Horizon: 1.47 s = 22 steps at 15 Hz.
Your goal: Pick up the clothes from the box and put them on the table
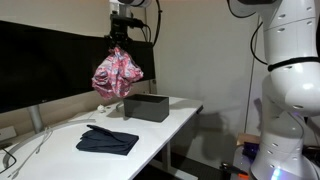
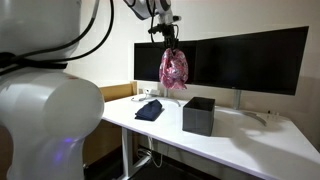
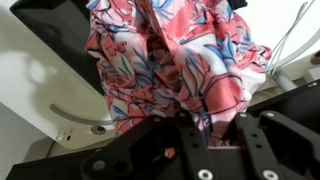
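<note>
Exterior view: the gripper (image 1: 122, 38) hangs above the table (image 1: 185, 112), its fingers pressed together on the top of the floral cloth (image 1: 117, 72). The cloth hangs clear of all surfaces, long axis vertical, bunched end pointing to 6 o'clock. The box (image 1: 146, 107) stands at 5 o'clock from the cloth. A dark cloth (image 1: 107, 140) lies flat at 6 o'clock.

Exterior view: the gripper (image 2: 167, 36) pinches the floral cloth (image 2: 174, 68), which hangs vertically in front of the monitors (image 2: 245, 60). The box (image 2: 199, 115) is at 5 o'clock and the dark cloth (image 2: 150, 110) at 7 o'clock, both on the table (image 2: 250, 140).

Wrist view: the floral cloth (image 3: 170, 65) runs from the gripper (image 3: 215, 125) toward 12 o'clock, clamped between the fingers.
</note>
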Motion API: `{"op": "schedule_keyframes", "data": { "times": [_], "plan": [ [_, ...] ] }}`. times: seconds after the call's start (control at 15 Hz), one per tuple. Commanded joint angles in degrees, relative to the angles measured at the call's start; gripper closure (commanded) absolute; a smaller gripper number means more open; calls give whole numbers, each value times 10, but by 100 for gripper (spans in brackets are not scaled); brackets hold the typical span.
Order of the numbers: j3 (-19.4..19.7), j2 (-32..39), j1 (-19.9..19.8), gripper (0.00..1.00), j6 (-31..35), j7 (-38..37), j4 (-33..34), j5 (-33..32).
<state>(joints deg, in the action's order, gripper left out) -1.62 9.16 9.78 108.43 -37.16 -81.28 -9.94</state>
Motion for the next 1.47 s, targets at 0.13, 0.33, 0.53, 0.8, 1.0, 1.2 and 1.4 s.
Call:
{"op": "schedule_keyframes", "data": {
  "times": [0.13, 0.33, 0.53, 0.8, 1.0, 1.2, 1.4],
  "plan": [
    [-21, -10, 22, 92, -9, 51, -25, -4],
    [-40, -7, 23, 92, -15, 80, -37, 7],
    [-52, -8, 25, 92, -15, 114, -58, 13],
    [-68, -2, 28, 92, -21, 162, -73, 25],
    [-78, 1, 33, 92, -29, 197, -79, 33],
    [-86, 3, 33, 92, -37, 232, -81, 43],
    [-89, 4, 32, 93, -51, 265, -77, 54]
  ]
}}
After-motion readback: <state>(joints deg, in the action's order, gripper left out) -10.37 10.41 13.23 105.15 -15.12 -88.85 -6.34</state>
